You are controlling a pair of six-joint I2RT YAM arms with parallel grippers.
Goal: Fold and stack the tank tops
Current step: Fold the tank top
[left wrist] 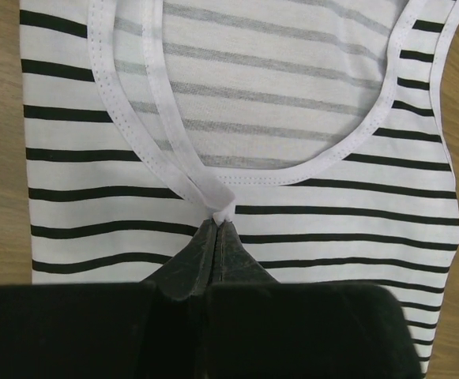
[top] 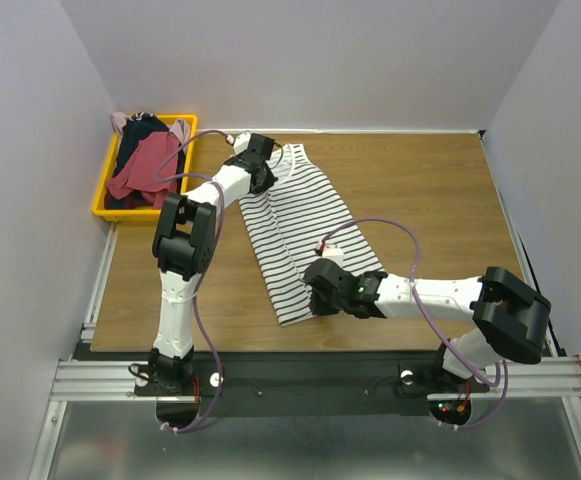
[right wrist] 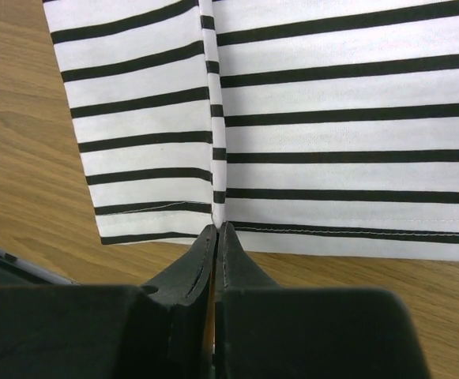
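2 arms hold 1 striped tank top [top: 300,225] lengthwise on the wooden table [top: 420,200]. the left gripper [left wrist: 218,227] is clenched on the white armhole binding, where a strap lies doubled inward. the right gripper [right wrist: 217,233] is pinched shut on the hem at the free edge of the folded-in side, apparently to keep the half-folded cloth taut and straight. 1 yellow bin [top: 105,205] at the far left holds a heap in 3 colours: dark red top [top: 145,165], navy top [top: 140,135], pale pink top [top: 180,130]. no stack is begun.
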